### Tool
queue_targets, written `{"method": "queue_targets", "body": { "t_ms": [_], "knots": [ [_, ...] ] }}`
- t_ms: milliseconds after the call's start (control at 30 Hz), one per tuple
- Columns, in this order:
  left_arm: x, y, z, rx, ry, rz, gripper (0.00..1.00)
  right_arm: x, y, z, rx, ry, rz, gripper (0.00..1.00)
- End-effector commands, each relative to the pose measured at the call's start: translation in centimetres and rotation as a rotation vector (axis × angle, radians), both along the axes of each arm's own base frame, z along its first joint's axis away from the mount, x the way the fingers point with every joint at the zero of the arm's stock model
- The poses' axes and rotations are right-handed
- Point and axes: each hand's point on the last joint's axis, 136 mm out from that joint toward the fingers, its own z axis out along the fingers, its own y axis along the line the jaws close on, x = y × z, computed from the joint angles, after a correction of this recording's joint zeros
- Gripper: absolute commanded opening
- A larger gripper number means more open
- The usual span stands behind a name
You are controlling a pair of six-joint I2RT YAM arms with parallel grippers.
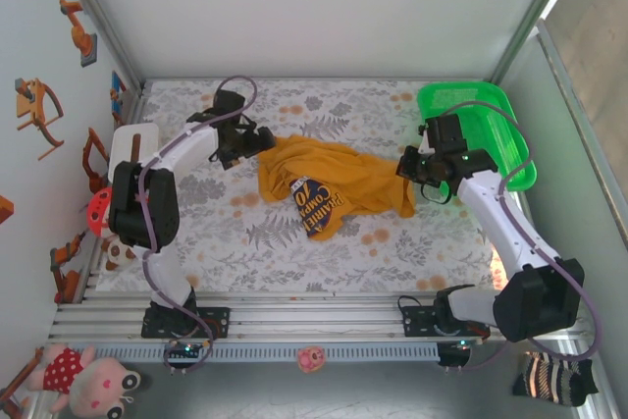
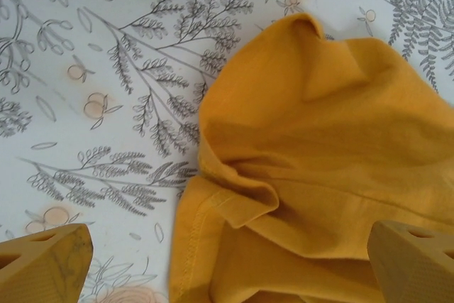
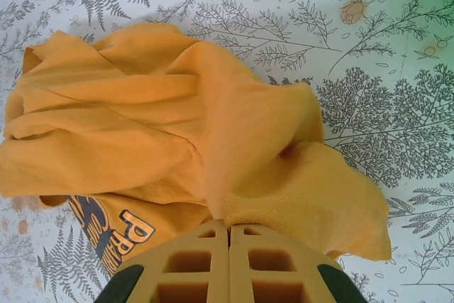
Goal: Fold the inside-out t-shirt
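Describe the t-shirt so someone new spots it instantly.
On the floral-print table, look at the middle, just left of the green basket. The t-shirt is the crumpled mustard-yellow heap there, set apart by its soft folds and dark printed lettering.

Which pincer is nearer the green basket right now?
Right. The right pincer is just beside the green basket, shut on the mustard t-shirt; the left pincer is open at the shirt's opposite end, far from it.

green basket (image 1: 505,144): far right on floral table cover (image 1: 343,242) | pink plush (image 1: 93,380): near-left | striped fabric (image 1: 554,378): near-right
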Motion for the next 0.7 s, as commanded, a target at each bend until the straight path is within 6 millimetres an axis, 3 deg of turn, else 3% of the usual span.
{"method": "queue_targets", "body": {
  "t_ms": [0,367,467,567,667],
  "knots": [
    [0.5,-0.8,0.3,0.001,-0.009,-0.037,0.95,0.4,0.0,0.6,-0.001,-0.033,0.005,0.00],
    [2.0,-4.8,-1.4,-0.027,-0.003,-0.130,0.90,0.5,0.1,0.4,0.006,-0.028,0.007,0.00],
    [2.0,-6.3,-2.6,-0.027,0.017,-0.159,0.84,0.6,0.3,0.9,0.014,-0.039,0.007,0.00],
    [2.2,-7.1,-3.9,-0.033,0.042,-0.170,0.69,1.2,0.7,2.3,0.036,-0.066,0.013,0.00],
    [2.8,-7.6,-3.9,-0.052,0.044,-0.179,0.18,2.5,1.4,5.3,0.071,-0.123,0.028,0.00]
  ]
}}
